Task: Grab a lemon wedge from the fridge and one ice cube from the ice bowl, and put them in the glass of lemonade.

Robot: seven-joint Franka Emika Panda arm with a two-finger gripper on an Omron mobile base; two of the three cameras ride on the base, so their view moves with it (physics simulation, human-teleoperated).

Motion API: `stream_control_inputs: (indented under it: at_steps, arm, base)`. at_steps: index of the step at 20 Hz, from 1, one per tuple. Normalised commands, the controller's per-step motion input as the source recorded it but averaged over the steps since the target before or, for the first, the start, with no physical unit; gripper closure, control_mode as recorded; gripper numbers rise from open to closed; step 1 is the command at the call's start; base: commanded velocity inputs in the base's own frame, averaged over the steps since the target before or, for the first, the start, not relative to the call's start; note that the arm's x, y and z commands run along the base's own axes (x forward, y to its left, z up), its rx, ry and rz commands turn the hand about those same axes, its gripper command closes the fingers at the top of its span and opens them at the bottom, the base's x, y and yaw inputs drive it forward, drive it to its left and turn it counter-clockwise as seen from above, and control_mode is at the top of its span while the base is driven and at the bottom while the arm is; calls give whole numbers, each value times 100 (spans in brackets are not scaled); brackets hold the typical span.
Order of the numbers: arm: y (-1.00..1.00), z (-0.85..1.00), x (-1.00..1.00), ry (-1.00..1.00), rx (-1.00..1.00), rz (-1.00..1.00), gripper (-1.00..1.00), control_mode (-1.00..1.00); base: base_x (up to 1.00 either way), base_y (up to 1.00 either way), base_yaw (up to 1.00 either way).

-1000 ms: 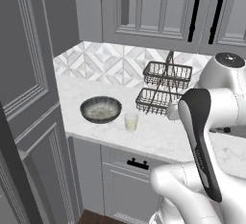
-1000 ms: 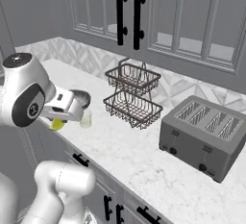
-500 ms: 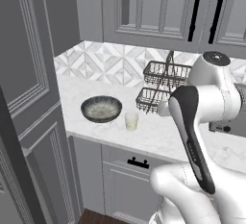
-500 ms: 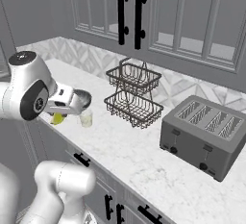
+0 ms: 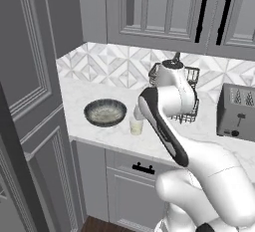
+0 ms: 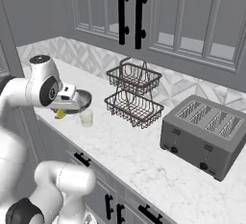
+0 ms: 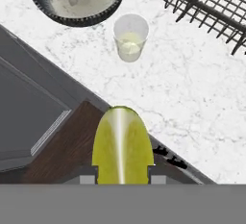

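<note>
My gripper (image 7: 123, 172) is shut on the lemon wedge (image 7: 123, 143), a bright yellow slice standing up between the finger tips. In the hand view it hangs over the counter's front edge, short of the glass of lemonade (image 7: 130, 38). The ice bowl (image 7: 77, 14) lies just past the glass, with a small pale lump inside. From the right base view the gripper (image 6: 61, 113) holds the wedge (image 6: 60, 115) left of the glass (image 6: 86, 118), in front of the bowl (image 6: 81, 99). In the left base view my arm stands to the right of the glass (image 5: 136, 125) and the bowl (image 5: 105, 112). The fridge is out of view.
A two-tier black wire basket (image 6: 134, 95) stands on the marble counter (image 6: 144, 151) right of the glass. A grey toaster (image 6: 206, 134) sits further right. Wall cabinets with black handles (image 6: 129, 14) hang above. A tall grey panelled front (image 5: 30, 101) closes the left side.
The arm has swung left and forward over the counter. The gripper with the wedge has risen slightly and come closer to the glass. Bowl, glass and basket have not moved.
</note>
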Motion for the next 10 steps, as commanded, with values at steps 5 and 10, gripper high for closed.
stream_control_inputs:
  at_steps: [5,10]
  arm:
    - [0,-39,90,22,-1,0,100,-100]
    - [0,3,58,0,0,0,100,-100]
  base:
    - [0,0,0]
    - [0,0,0]
